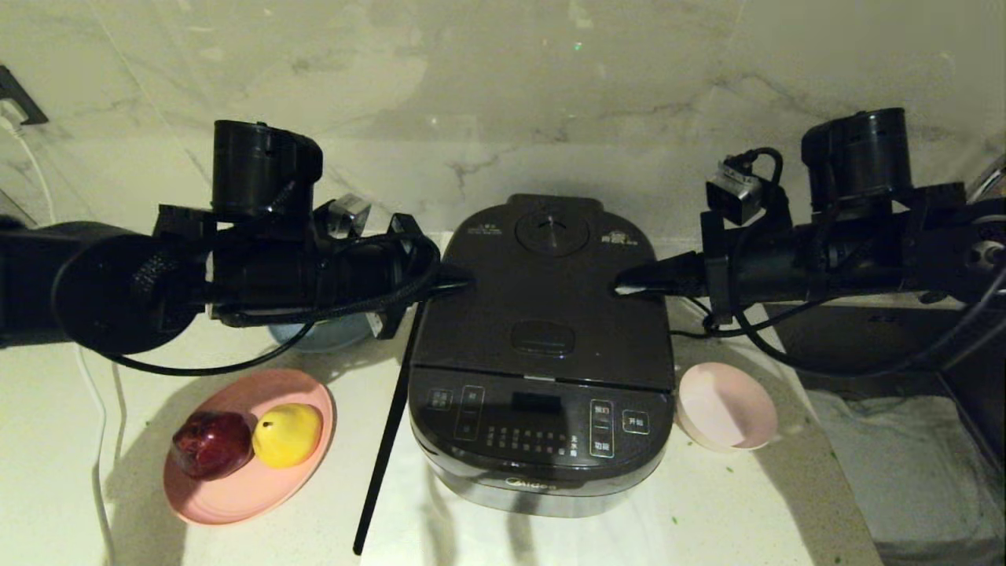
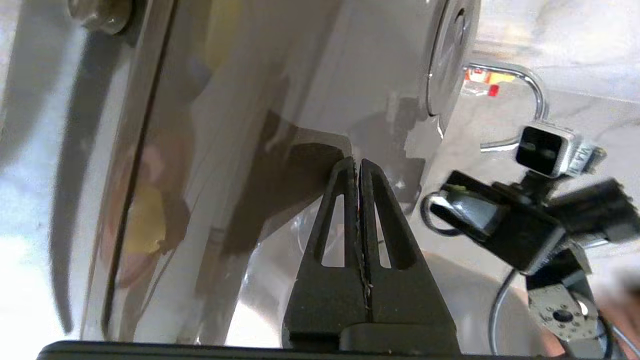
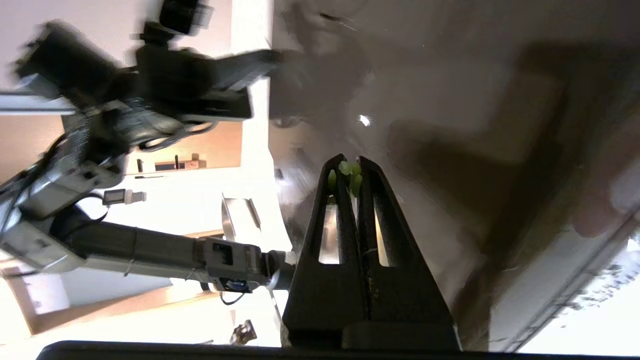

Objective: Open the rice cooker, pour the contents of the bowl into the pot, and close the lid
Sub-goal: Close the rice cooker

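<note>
Dark grey boxy rice cooker (image 1: 542, 354) seen central, hinged lid (image 1: 542, 291) down. Clenched left gripper (image 1: 458, 281) and right gripper (image 1: 629, 284) pressed on lid from 9 and 3 o'clock, likely seating latch. Pale pink bowl (image 1: 727, 406) parked empty at cooker's 3 o'clock.

Glossy dark plastic rice cooker (image 1: 542, 346) on smooth pale stone counter (image 1: 707, 511).

Dim warm head view, hard shadows, blurred glary wrist views
</note>
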`<state>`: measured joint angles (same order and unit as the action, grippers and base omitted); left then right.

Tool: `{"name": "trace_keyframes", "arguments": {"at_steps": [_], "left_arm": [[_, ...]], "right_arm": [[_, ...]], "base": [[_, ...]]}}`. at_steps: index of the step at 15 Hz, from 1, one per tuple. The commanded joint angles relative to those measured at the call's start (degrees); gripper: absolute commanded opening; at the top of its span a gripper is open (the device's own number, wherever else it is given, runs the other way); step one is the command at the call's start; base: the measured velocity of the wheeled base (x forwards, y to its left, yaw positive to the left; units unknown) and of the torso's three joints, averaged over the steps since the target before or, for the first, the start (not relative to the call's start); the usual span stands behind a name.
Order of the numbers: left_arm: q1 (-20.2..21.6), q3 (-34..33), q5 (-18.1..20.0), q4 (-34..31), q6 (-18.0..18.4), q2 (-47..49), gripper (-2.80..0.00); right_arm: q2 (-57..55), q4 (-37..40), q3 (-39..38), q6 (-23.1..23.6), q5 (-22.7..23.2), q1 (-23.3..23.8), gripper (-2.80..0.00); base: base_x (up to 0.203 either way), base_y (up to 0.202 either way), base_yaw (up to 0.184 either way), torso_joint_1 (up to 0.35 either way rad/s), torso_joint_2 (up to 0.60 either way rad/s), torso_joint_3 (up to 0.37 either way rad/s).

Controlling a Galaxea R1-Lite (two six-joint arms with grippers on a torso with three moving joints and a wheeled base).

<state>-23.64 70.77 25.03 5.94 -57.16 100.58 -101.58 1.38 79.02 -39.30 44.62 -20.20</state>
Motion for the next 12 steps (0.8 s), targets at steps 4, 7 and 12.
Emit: {"name": "trace_keyframes", "arguments": {"at_steps": [4, 7, 12], "left_arm": [[0.08, -3.71, -0.59, 5.31, -0.32, 5.06, -2.80], [0.17, -4.06, -0.68, 5.32, -0.32, 4.97, -2.80], [0.46, -2.49, -0.61, 5.52, -0.47, 2.67, -2.80]], "right_arm": [[-4.59, -0.06, -1.68, -0.16, -2.16, 0.25, -2.80], [-4.33, 0.03, -1.33, -0.16, -2.25, -0.01, -2.80], [-1.70, -0.25, -0.89, -0.16, -2.18, -0.02, -2.80]], "base": [[0.000, 0.000, 0.000, 0.000, 0.00, 0.000], [0.000, 0.000, 0.000, 0.000, 0.00, 0.000], [0.000, 0.000, 0.000, 0.000, 0.00, 0.000]]}}
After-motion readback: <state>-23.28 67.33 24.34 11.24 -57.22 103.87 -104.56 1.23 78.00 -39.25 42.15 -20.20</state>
